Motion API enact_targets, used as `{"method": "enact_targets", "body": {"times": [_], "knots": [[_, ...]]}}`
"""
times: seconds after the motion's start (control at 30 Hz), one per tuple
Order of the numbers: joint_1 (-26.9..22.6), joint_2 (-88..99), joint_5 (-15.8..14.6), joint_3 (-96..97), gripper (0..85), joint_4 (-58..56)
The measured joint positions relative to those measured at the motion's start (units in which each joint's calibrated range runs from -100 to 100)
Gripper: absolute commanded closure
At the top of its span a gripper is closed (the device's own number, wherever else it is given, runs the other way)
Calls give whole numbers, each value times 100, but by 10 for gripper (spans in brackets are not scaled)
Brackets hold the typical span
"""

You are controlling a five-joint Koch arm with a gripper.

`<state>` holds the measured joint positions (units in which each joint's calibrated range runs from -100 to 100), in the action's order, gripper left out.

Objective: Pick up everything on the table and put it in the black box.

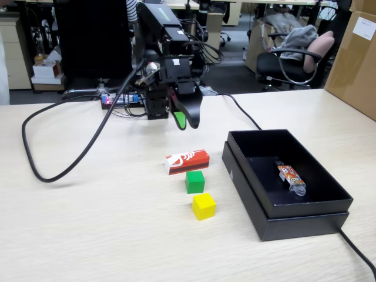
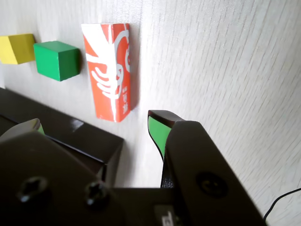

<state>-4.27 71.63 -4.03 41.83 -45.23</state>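
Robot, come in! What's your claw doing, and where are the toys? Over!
Gripper open, empty, above table. Packet, green cube, yellow cube not yet in black box. Nothing in the way.

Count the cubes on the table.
2. The green cube sits just in front of the red-and-white packet; the yellow cube lies nearer the fixed camera. None visible in the black box.
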Motion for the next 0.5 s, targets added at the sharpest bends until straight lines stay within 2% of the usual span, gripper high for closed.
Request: {"method": "enact_targets", "body": {"times": [0.17, 0.5], "knots": [[63, -1697, -103, -1224, 423, -600], [78, -3091, -103, -1534, 422, -625]]}}
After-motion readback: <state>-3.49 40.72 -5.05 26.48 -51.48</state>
